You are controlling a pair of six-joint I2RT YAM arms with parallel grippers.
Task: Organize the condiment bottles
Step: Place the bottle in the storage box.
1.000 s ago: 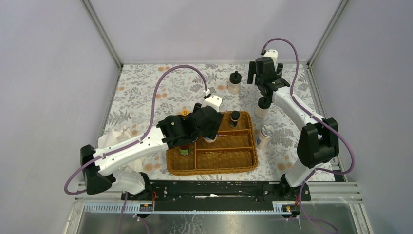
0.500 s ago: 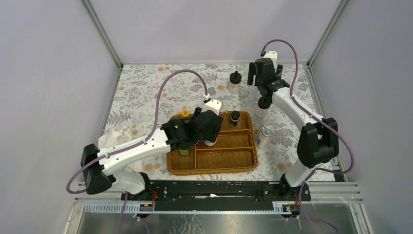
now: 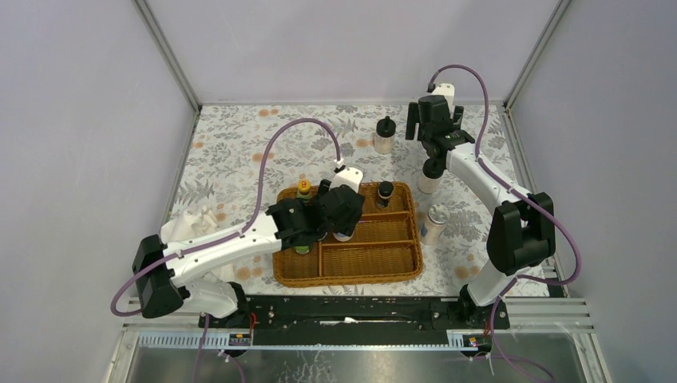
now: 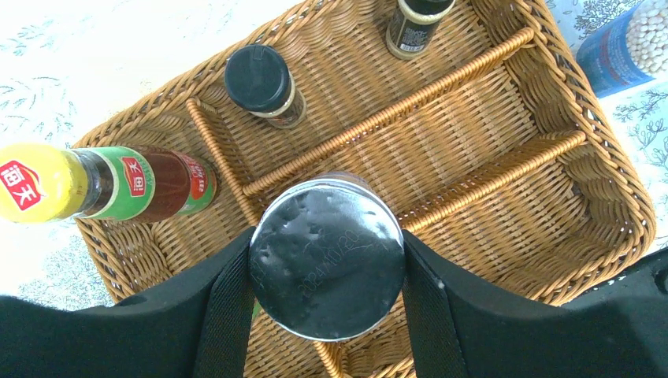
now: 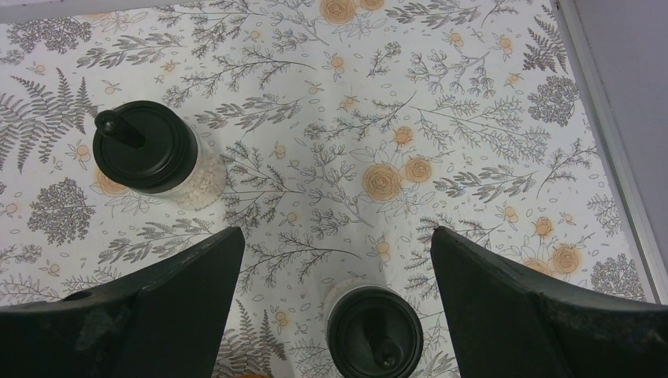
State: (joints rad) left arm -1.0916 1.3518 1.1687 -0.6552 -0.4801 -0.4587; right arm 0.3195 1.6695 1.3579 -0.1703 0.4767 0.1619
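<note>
- A silver-lidded shaker (image 4: 327, 276) is clamped between the jaws of the left gripper (image 4: 328, 236), over the left-middle of the wicker basket (image 4: 551, 102). Whether it touches the basket floor is hard to tell.
- In the basket, a yellow-capped bottle (image 4: 118, 185) is at the left, with a black-capped jar (image 4: 260, 79) and a dark jar (image 4: 413, 20) at the far side.
- A tub of cotton swabs stands just right of the basket.
- One cream jar (image 5: 146, 146) and the other cream jar (image 5: 374, 331) stand on the table (image 5: 473, 94), far right, below the right gripper (image 5: 332, 236), whose jaws are wide apart and empty.

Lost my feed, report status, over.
Left gripper shut on silver-lidded shaker, over wicker basket. Right gripper open above cream jar. Divider beneath shaker.
</note>
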